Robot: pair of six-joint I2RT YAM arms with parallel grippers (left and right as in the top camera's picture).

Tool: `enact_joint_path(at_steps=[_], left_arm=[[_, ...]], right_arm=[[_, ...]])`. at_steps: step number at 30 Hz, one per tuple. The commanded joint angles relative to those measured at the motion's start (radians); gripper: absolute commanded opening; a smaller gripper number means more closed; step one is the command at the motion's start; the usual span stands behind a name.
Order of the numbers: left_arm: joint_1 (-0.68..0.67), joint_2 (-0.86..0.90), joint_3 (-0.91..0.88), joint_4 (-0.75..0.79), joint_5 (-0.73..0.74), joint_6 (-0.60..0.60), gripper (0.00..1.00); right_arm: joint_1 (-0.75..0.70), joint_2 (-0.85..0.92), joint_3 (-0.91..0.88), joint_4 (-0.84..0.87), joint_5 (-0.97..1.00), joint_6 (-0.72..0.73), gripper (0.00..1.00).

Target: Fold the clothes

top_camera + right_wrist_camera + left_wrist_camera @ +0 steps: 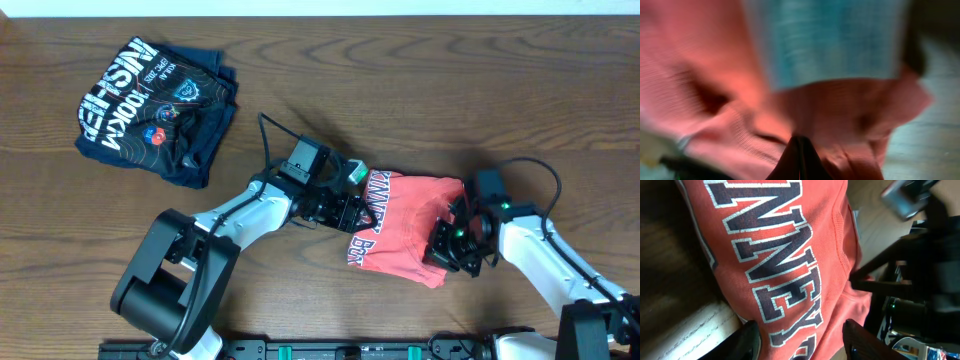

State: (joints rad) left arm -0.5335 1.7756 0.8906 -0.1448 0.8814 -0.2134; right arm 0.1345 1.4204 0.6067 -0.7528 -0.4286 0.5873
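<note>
The left arm (250,210) stretches from its base at the near edge toward the table's middle, lying low; the left gripper (352,212) points rightward, its fingers (749,339) spread wide apart over the shirt (405,225); the right arm (540,255) comes in from the near right corner, bent inward; the right gripper (450,243) points leftward; in the blurred wrist view its fingers (799,160) show as one dark wedge, pressed together amid bunched cloth.

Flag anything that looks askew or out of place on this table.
The orange-red T-shirt lies bunched and creased between the left gripper and right gripper, lettering tilted, not spread flat. The navy shirt at far left is rumpled too.
</note>
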Motion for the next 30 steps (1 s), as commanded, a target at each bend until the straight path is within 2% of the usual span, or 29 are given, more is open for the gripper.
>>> enact_joint_path(at_steps=[1,2,4,9,12,19,21,24,27,30], left_arm=[[0.019,-0.062,0.024,0.004,0.012,-0.009,0.59],[0.024,-0.080,0.024,0.000,0.011,-0.009,0.61],[0.034,-0.116,0.024,-0.003,0.011,-0.009,0.72],[0.046,-0.192,0.024,-0.007,-0.019,-0.008,0.78],[0.046,-0.213,0.024,-0.015,-0.055,-0.009,0.80],[0.044,-0.214,0.024,-0.034,-0.089,0.003,0.80],[0.044,-0.214,0.024,-0.039,-0.143,0.007,0.80],[0.043,-0.214,0.023,-0.056,-0.195,0.052,0.81],[0.033,-0.211,0.020,-0.056,-0.194,0.080,0.80],[0.001,-0.205,0.020,-0.048,-0.194,0.142,0.79]], right_arm=[[-0.040,0.008,-0.062,0.051,0.124,0.126,0.01],[-0.065,0.010,-0.073,0.063,0.154,0.137,0.01],[-0.121,0.020,-0.084,0.079,0.198,0.142,0.01],[-0.254,0.044,-0.084,0.139,0.288,0.142,0.01],[-0.288,0.045,-0.083,0.240,0.320,0.142,0.01],[-0.302,0.044,-0.077,0.607,0.476,0.122,0.01],[-0.307,0.043,-0.048,0.663,0.411,0.097,0.01],[-0.308,0.028,0.020,0.632,0.187,-0.018,0.01],[-0.306,0.002,0.087,0.487,-0.052,-0.084,0.01],[-0.289,-0.007,0.109,0.307,-0.152,-0.096,0.01]])
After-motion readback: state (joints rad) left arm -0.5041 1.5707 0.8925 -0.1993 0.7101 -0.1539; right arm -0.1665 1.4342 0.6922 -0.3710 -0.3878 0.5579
